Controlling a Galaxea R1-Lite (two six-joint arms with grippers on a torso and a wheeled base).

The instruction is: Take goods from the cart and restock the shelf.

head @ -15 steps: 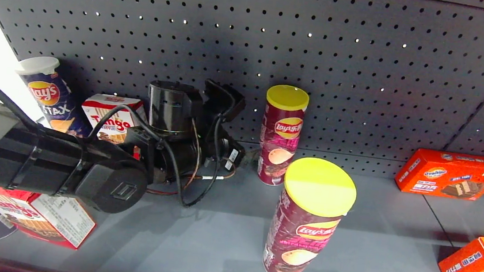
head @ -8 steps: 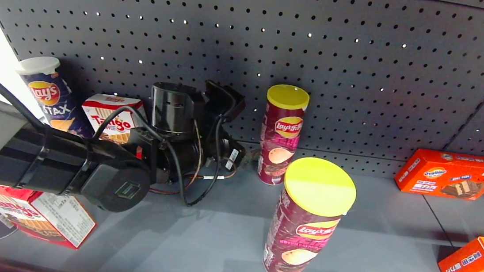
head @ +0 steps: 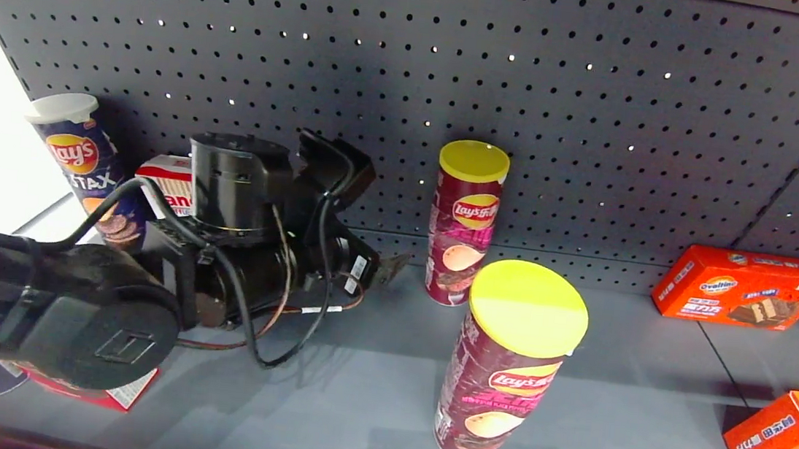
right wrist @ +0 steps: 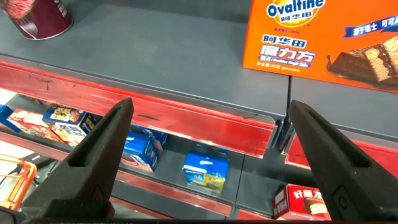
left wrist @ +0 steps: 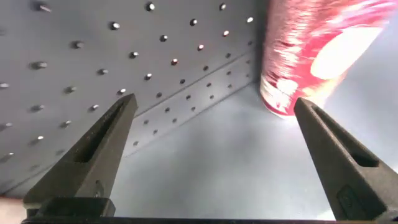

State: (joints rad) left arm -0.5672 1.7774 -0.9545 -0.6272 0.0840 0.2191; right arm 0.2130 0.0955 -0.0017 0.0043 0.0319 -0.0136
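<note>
Shelf (head: 323, 408) of grey metal, pegboard (head: 416, 50) behind; several chip cans (head: 503, 366) (head: 465, 223) upright.

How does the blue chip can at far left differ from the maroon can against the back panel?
The blue chip can has a white lid and blue wrap; the maroon can has a yellow lid and maroon wrap. The blue chip can stands at the far left; the maroon can stands mid-shelf. Both are upright tubes by the pegboard.
</note>
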